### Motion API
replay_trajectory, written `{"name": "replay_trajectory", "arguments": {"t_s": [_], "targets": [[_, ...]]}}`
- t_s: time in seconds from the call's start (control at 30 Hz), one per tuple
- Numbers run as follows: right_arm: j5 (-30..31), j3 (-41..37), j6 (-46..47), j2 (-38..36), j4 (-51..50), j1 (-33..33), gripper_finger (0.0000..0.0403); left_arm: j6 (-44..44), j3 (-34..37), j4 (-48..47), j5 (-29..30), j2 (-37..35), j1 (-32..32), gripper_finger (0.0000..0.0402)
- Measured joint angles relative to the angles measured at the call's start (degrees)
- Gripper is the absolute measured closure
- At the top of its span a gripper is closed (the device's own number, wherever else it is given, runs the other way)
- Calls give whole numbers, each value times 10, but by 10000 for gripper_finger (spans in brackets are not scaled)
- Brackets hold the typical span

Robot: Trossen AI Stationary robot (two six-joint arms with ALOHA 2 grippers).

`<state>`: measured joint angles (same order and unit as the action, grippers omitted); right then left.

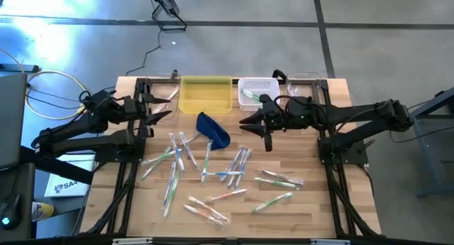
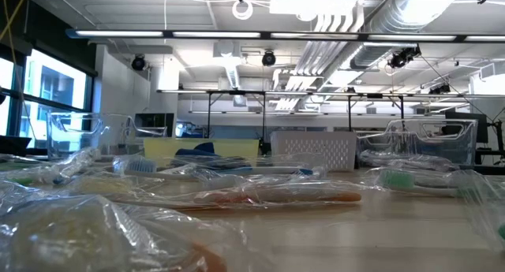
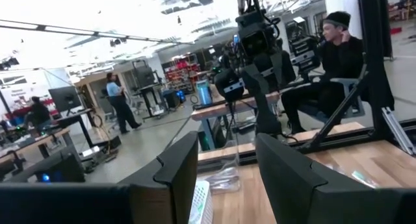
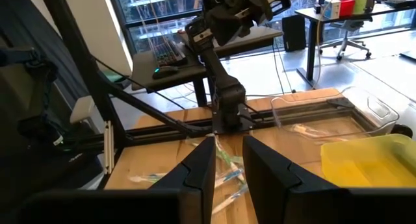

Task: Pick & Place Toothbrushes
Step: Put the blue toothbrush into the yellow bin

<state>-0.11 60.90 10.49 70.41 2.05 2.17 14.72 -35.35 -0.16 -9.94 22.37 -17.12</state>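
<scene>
Wooden bench (image 1: 312, 209) carries the toothbrushes (image 1: 234, 167), scattered lengthwise every way, just below the right end effector (image 1: 252, 122), fingers slightly apart, empty; left end effector (image 1: 162, 110) open, farther off.

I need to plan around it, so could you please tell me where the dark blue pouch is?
In the high view, the blue pouch lies mid-table, just below the yellow bin and above the scattered toothbrushes.
</scene>
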Motion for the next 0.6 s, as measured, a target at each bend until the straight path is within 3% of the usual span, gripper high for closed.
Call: {"name": "replay_trajectory", "arguments": {"t_s": [0.13,0.27,0.5,0.6], "targets": [[0,0,-2,0,-1,8,332,-3,0,0,-7,0,11,249],[1,0,-2,0,-1,13,332,3,0,2,-4,9,60,249],[-3,0,-2,0,-1,13,332,40,0,6,84,38,166,249],[-3,0,-4,0,-1,13,332,45,0,3,90,38,192,249]]}}
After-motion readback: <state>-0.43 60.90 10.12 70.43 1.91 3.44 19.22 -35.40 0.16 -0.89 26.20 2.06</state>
